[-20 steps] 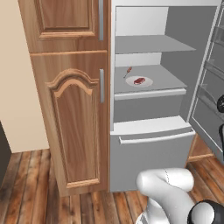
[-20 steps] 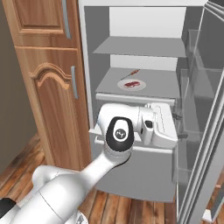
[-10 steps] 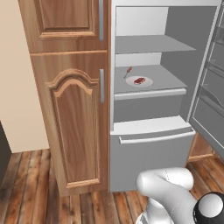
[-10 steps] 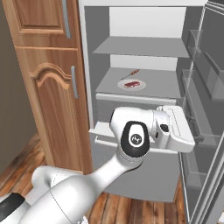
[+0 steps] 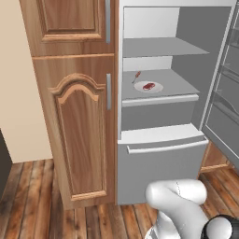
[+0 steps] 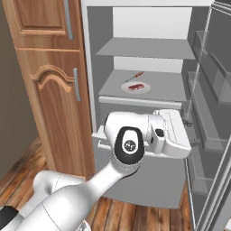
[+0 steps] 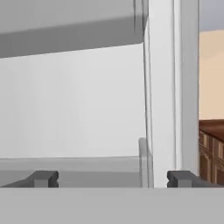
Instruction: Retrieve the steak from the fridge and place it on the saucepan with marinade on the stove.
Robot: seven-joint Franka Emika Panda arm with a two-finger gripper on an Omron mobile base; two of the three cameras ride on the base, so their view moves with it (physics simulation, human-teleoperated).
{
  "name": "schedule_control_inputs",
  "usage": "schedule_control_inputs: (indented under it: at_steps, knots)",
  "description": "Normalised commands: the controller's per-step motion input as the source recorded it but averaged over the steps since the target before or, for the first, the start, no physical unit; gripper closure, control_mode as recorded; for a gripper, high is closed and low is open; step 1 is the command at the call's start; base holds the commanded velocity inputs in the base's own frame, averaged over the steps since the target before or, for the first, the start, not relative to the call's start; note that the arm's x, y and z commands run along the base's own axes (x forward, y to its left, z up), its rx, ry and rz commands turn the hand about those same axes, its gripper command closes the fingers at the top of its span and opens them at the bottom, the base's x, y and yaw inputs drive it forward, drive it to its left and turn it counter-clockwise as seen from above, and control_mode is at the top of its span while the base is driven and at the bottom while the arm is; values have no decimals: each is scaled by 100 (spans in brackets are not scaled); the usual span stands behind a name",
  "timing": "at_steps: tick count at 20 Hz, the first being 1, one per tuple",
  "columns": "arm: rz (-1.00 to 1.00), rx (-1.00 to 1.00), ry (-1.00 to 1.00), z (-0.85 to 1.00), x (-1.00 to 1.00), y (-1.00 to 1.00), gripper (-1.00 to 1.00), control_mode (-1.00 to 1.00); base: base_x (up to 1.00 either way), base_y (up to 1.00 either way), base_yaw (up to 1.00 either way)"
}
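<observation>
Resting on a white plate (image 6: 136, 87) on the middle shelf of the open fridge (image 5: 196, 84), the steak (image 6: 135, 86) lies above and to the left of the end effector (image 7: 111, 178), whose fingers stand wide apart and empty, aimed at the door side. Judging by its look, the meat is light, soft, floppy and slick; pinching across its narrow middle should hold best.

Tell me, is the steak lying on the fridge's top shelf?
No, the steak sits on a white plate on the second shelf of the open fridge, with a bare shelf above it.
</observation>
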Motion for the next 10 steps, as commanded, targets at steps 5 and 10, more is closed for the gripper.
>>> schedule_control_inputs:
  at_steps: [5, 10]
  knots:
    - [11, -5, 0, 0, -25, 100, -100, -100, 0, 0, 0]
    - [23, 0, 5, 15, -15, 94, -100, -100, 0, 0, 0]
